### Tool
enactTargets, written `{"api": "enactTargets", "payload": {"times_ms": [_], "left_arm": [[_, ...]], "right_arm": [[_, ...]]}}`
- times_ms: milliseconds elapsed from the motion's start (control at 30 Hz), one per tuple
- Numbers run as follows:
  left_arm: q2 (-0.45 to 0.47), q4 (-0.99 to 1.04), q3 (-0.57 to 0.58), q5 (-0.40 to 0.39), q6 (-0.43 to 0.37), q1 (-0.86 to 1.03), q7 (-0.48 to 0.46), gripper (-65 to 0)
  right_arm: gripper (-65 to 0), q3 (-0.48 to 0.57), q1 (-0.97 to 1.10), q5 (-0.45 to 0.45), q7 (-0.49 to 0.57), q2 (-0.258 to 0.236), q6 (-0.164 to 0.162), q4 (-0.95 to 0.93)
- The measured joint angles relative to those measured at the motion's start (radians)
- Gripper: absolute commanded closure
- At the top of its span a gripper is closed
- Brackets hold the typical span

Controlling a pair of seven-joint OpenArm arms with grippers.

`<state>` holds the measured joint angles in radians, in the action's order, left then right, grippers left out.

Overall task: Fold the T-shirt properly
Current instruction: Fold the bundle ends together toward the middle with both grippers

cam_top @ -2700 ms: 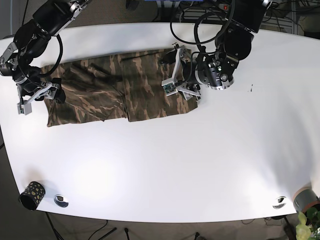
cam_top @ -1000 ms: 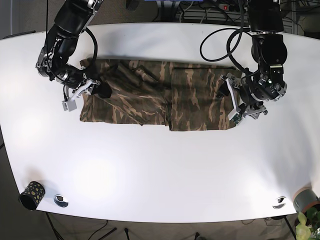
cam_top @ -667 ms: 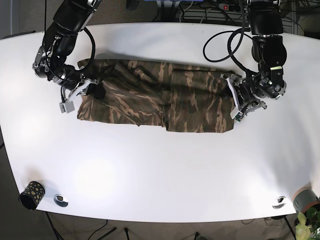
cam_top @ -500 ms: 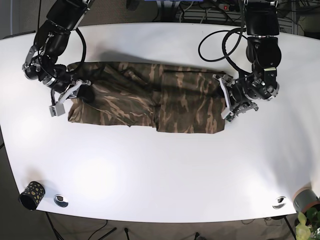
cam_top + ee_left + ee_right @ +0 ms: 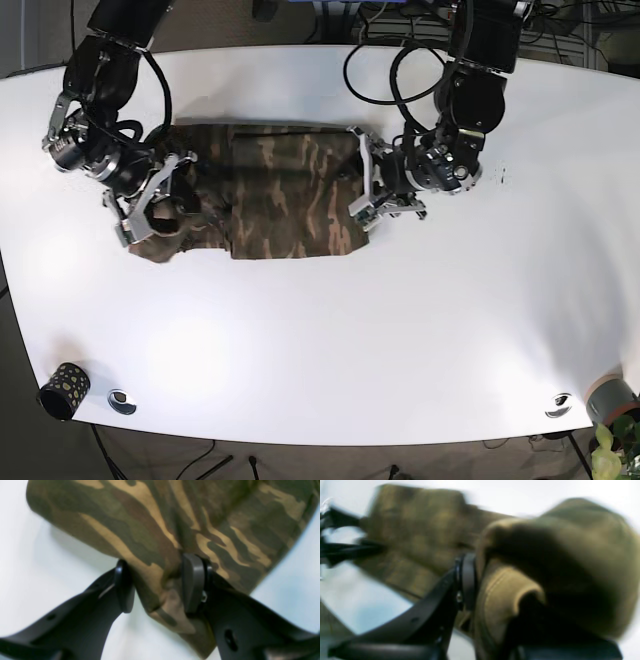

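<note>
the camo t-shirt (image 5: 270, 195) lies bunched across the upper middle of the white table (image 5: 420, 320), layers overlapping in the centre, and i've got both ends of it. my left gripper (image 5: 156, 586) is pinched on a fold of the shirt's edge, cloth squeezed between its two black fingers (image 5: 191, 580), and from the base view that arm sits at the shirt's right end (image 5: 378, 195). my right gripper (image 5: 150, 205) is at the opposite end, with a thick roll of fabric (image 5: 545, 575) bulging against its finger, though that wrist view is blurred.
</note>
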<state>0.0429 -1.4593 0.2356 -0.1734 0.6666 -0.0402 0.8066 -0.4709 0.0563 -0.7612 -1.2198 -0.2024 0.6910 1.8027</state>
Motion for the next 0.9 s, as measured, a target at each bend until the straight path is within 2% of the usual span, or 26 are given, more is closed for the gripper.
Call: {"api": "enactTargets", "payload": {"times_ms": [100,267,367,500,600,700,800,900], "left_arm": [[-0.039,0.017,0.031,-0.006,0.000,0.006,-0.018,-26.1],[-0.082,0.052,0.039,-0.018,0.004,0.003,-0.034,-26.1],[-0.095,0.059,0.038,-0.018,0.004,0.004,-0.035,-26.1],[-0.098,0.060,0.034,-0.018,0.004,0.005,-0.034,-26.1],[-0.098,0.060,0.033,-0.018,0.004,0.005,-0.033,-26.1],[-0.098,0.060,0.033,-0.019,0.004,0.005,-0.034,-26.1],[-0.098,0.060,0.033,-0.019,0.004,0.005,-0.034,-26.1],[-0.098,0.060,0.033,-0.019,0.004,0.005,-0.034,-26.1]], "right_arm": [[-6.7,0.037,0.011,-0.029,0.011,0.028,0.002,0.041],[-7.0,0.078,0.015,0.000,-0.003,0.075,0.001,0.041],[-10.9,0.105,0.013,0.004,0.006,0.100,0.002,0.041],[-14.6,0.144,0.006,0.109,0.006,0.137,0.001,0.041],[-16.3,0.172,0.005,0.145,0.008,0.157,0.001,0.040],[-25.8,0.193,0.002,0.184,0.018,0.185,0.002,0.040],[-44.1,0.194,0.001,0.226,0.056,0.203,0.002,0.035],[-58.2,0.192,0.001,0.257,0.065,0.202,0.002,0.035]]}}
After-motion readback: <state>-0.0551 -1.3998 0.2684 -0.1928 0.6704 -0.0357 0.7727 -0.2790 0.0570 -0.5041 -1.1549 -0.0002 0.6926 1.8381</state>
